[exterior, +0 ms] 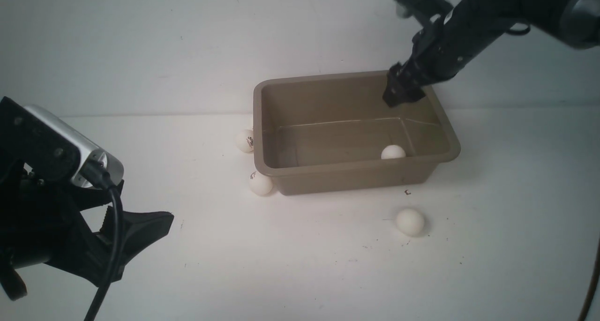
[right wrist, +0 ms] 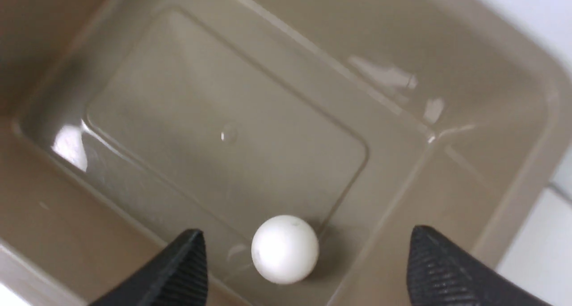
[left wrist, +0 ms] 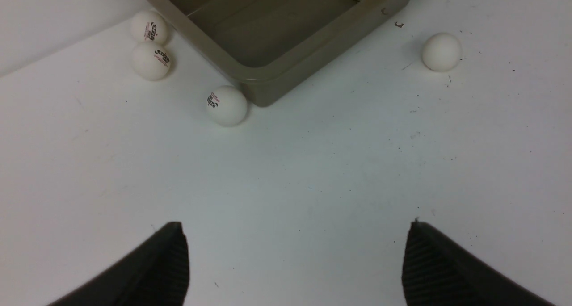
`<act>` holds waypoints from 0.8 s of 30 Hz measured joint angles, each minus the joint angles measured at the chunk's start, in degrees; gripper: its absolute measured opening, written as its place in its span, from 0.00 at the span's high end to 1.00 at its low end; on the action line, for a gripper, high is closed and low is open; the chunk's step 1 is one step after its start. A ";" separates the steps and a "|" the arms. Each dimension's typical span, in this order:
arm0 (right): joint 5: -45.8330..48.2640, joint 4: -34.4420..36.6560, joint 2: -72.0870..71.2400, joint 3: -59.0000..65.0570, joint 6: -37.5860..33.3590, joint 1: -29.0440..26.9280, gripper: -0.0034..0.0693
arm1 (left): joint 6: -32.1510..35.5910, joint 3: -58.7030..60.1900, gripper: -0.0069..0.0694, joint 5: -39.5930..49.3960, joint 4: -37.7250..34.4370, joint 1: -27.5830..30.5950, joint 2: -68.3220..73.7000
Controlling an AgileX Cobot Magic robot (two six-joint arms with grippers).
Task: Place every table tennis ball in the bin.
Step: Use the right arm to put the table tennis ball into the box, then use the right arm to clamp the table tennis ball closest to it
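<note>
The taupe bin (exterior: 356,178) stands mid-table. One white table tennis ball (exterior: 393,152) lies loose on its floor by the near wall, also seen as the ball (right wrist: 285,249) in the right wrist view. My right gripper (exterior: 404,96) hangs over the bin's far right part; in its own view the gripper (right wrist: 306,230) is open, fingers wide of the ball, touching nothing. Outside the bin lie several balls: two with logos (left wrist: 149,27) (left wrist: 151,60) by its left side, one (left wrist: 227,105) at the near-left corner, one plain (left wrist: 441,51) in front. My left gripper (left wrist: 296,225) is open and empty.
The left arm and its camera housing (exterior: 70,157) fill the near-left of the front view. A white wall (exterior: 140,54) rises close behind the bin. A small dark speck (exterior: 407,192) lies on the white table (exterior: 300,265) in front of the bin.
</note>
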 joint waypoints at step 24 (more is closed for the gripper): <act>10.91 0.62 -15.74 8.55 10.28 0.00 0.19 | 0.04 0.00 0.14 -1.02 -0.31 0.00 0.00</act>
